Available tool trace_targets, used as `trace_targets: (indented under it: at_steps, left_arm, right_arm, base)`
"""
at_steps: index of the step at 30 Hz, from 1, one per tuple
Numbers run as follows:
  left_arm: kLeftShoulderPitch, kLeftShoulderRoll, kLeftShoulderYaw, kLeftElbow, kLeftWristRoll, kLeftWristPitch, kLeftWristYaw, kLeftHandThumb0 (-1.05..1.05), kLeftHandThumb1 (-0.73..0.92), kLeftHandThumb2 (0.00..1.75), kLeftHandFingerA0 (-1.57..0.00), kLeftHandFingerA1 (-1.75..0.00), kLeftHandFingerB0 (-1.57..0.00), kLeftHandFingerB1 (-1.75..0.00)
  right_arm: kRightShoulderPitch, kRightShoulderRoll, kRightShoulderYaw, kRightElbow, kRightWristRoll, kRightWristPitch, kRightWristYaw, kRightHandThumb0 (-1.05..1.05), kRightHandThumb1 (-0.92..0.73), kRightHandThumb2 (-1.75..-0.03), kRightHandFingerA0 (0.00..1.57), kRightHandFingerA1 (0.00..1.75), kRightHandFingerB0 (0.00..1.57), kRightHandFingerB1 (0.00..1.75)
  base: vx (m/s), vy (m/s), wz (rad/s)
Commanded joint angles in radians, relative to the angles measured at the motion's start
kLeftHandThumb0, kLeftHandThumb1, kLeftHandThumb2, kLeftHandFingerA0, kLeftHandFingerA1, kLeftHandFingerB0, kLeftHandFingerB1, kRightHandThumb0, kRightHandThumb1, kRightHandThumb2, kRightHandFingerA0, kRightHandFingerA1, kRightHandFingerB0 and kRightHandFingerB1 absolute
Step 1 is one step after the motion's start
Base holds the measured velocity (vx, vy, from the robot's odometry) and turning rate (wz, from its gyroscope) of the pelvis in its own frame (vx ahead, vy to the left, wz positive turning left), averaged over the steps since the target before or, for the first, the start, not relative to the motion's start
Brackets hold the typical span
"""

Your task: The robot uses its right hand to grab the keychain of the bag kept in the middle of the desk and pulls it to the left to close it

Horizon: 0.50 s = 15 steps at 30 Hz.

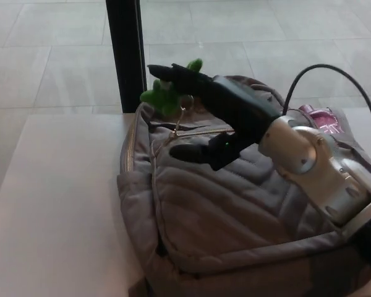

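1. Reaching in from the right of the frame to the upper centre: right hand point(226, 114), black, on a silver wrist, raised over the top of the bag point(235, 216).
2. Hand state: two upper fingers point(173, 72) stretched left and caught on the keychain point(161, 98); thumb point(191, 151) spread well apart below, touching nothing that can be made out.
3. Keychain: green, fuzzy, held clear above the bag's upper left corner; a small metal ring point(183, 114) hangs beneath it toward the zip.
4. Bag: grey, quilted, lying on the pale desk point(55, 204), filling centre and lower right.
5. Pink item point(321, 117): at the bag's right edge.
6. Black cable point(334, 68): arching over the wrist.
7. Black post point(127, 49): upright, top centre-left.
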Motion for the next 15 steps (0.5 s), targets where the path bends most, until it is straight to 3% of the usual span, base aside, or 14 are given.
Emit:
trace_targets:
  at_steps: [1, 2, 3, 7, 8, 10, 11, 15]
  left_arm:
    - [0.018, -0.005, 0.081, -0.003, -0.121, 0.014, -0.109, -1.05, 0.72, 0.76, -0.38, -1.28, -0.21, -1.23]
    - [0.026, -0.007, 0.094, 0.002, -0.131, 0.019, -0.126, -1.05, 0.71, 0.78, -0.31, -1.36, -0.16, -1.25]
    - [0.037, -0.004, 0.101, 0.002, -0.133, 0.018, -0.135, -1.05, 0.73, 0.77, -0.29, -1.37, -0.14, -1.29]
    - [0.039, 0.005, 0.109, 0.008, -0.122, 0.050, -0.121, -1.05, 0.76, 0.79, -0.27, -1.41, -0.12, -1.29]
    - [0.048, 0.013, 0.104, 0.011, -0.108, 0.040, -0.093, -1.05, 0.75, 0.77, -0.37, -1.35, -0.15, -1.29]
    - [0.048, 0.024, 0.099, 0.014, -0.099, 0.044, -0.068, -1.05, 0.77, 0.77, -0.40, -1.34, -0.14, -1.29]
    - [0.047, 0.031, 0.086, 0.015, -0.087, 0.036, -0.078, -1.05, 0.79, 0.78, -0.35, -1.35, -0.09, -1.31]
    - [0.040, 0.041, 0.055, 0.034, -0.055, 0.035, -0.064, -1.05, 0.80, 0.77, -0.35, -1.32, -0.12, -1.26]
  right_arm:
    - [-0.080, -0.133, -0.112, -0.088, -0.003, 0.146, 0.205, -0.88, -0.62, -0.78, 0.00, 0.00, 0.00, 0.19]
    - [-0.100, -0.163, -0.129, -0.069, -0.023, 0.143, 0.199, -0.93, -0.50, -0.88, 0.00, 0.00, 0.00, 0.13]
    - [-0.112, -0.195, -0.149, -0.053, -0.036, 0.124, 0.196, -1.04, -0.62, -1.02, 0.00, 0.06, 0.12, 0.00]
    - [-0.120, -0.264, -0.220, -0.049, -0.006, 0.120, 0.233, -0.95, -0.57, -0.95, 0.00, 0.10, 0.04, 0.08]
    - [-0.111, -0.307, -0.303, -0.037, 0.076, 0.145, 0.281, -0.81, -0.66, -0.63, 0.00, 0.00, 0.00, 0.26]
    - [-0.088, -0.337, -0.360, -0.042, 0.113, 0.175, 0.313, -0.74, -0.64, -0.73, 0.00, 0.00, 0.03, 0.24]
    - [-0.065, -0.350, -0.385, -0.058, 0.133, 0.198, 0.335, -0.91, -0.56, -0.87, 0.00, 0.08, 0.09, 0.08]
    - [-0.002, -0.343, -0.401, -0.121, 0.155, 0.251, 0.379, -0.85, -0.50, -0.80, 0.00, 0.05, 0.06, 0.12]
  base:
    - [0.00, 0.000, 0.00]
    - [0.00, 0.000, 0.00]
    - [0.00, 0.000, 0.00]
    - [0.00, 0.000, 0.00]
    - [0.00, 0.000, 0.00]
    - [0.00, 0.000, 0.00]
    - [0.00, 0.000, 0.00]
    - [0.00, 0.000, 0.00]
